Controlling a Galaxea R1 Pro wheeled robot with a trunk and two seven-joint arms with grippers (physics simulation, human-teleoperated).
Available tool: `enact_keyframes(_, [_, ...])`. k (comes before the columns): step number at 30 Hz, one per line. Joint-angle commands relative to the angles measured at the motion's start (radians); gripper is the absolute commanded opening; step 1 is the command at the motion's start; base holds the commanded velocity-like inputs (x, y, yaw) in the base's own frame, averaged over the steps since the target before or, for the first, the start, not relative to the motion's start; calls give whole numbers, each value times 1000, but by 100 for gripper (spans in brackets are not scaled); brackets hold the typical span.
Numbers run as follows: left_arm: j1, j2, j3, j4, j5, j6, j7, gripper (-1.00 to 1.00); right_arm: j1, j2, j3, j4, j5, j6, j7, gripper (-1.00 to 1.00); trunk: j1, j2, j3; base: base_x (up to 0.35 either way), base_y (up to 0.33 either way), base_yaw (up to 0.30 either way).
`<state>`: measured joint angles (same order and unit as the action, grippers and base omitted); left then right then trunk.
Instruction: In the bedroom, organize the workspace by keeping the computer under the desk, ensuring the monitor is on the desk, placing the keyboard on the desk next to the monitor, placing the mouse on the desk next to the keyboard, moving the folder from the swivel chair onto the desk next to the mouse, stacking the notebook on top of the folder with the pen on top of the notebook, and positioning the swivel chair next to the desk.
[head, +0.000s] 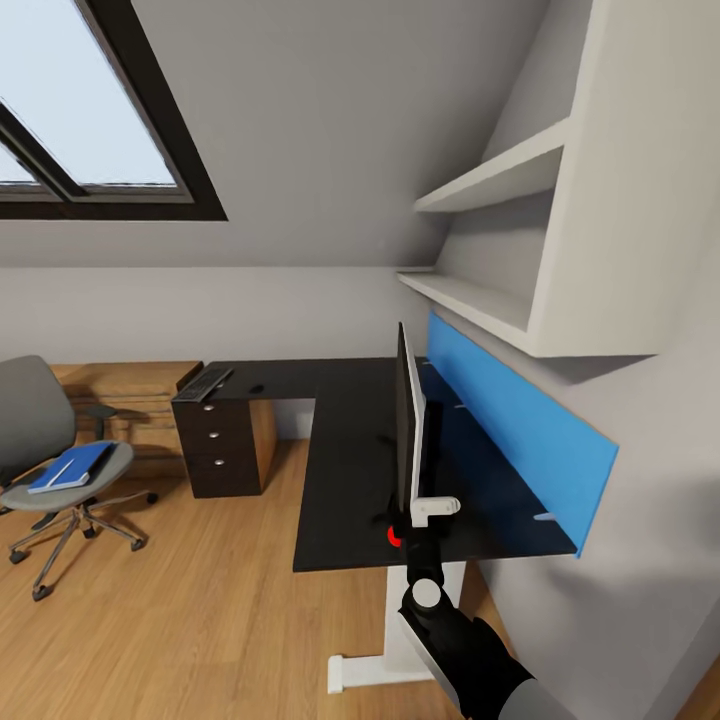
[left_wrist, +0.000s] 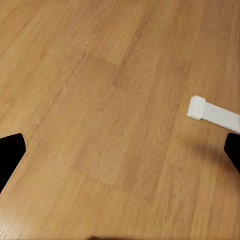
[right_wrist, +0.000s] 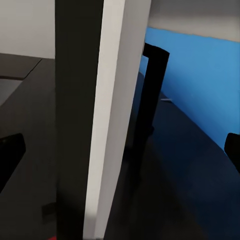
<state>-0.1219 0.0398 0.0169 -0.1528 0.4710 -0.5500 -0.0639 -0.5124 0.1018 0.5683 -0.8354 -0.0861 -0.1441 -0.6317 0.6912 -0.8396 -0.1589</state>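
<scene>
Under the attic bedroom's skylight (head: 90, 120), the black desk (head: 350, 470) carries the monitor (head: 408, 430) edge-on, my right gripper (right_wrist: 120, 150) spread wide around its near edge. My left gripper (left_wrist: 120, 152) hangs open above floor. The blue folder (head: 72, 466) lies on the swivel chair (head: 60, 470); the keyboard (head: 205, 383) sits at the desk's far end. No readable writing.

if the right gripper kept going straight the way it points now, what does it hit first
Most likely the monitor: in the right wrist view its near edge stands left of centre between the open fingers. The head view agrees, with the right gripper at the screen's near end over the desk. The exact gap is unclear.
</scene>
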Motion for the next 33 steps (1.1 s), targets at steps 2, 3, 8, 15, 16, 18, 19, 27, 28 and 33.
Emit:
enact_keyframes(2, [-1,0,2,1,6,-2,-7,100,-1,-1,5,2,-9,-6,-5,100,8,-15,-8,0,0,0])
enact_keyframes(3, [-1,0,2,1,6,-2,-7,100,-1,-1,5,3,-9,-6,-5,100,12,-22,-11,0,0,0])
enact_keyframes(8, [-1,1,2,1,6,-2,-6,100,-1,-1,5,4,-9,-6,-5,100,31,-57,-27,0,0,0])
enact_keyframes(15, [-1,2,2,1,6,-2,-6,100,-1,0,5,4,-8,-6,-5,100,54,-99,-45,0,0,0])
enact_keyframes(16, [-1,2,2,1,7,-2,-6,100,-1,0,5,4,-8,-6,-5,100,54,-99,-45,0,0,0])
enact_keyframes(18, [-1,2,2,1,6,-2,-6,100,-1,0,5,4,-8,-6,-5,100,54,-99,-45,0,0,0])
enact_keyframes(19, [-1,2,2,1,7,-2,-6,100,-1,0,5,4,-8,-6,-5,100,54,-99,-45,0,0,0])
enact_keyframes(27, [-1,1,2,1,7,-3,-8,100,-2,0,5,4,-8,-6,-5,100,54,-99,-45,0,0,0])
enact_keyframes(28, [-1,1,2,1,7,-3,-8,100,-2,0,5,4,-8,-6,-5,100,54,-99,-45,0,0,0])
enact_keyframes(33, [-1,0,3,1,7,-3,-10,100,-1,-1,5,4,-8,-6,-5,100,54,-99,-45,0,0,0])
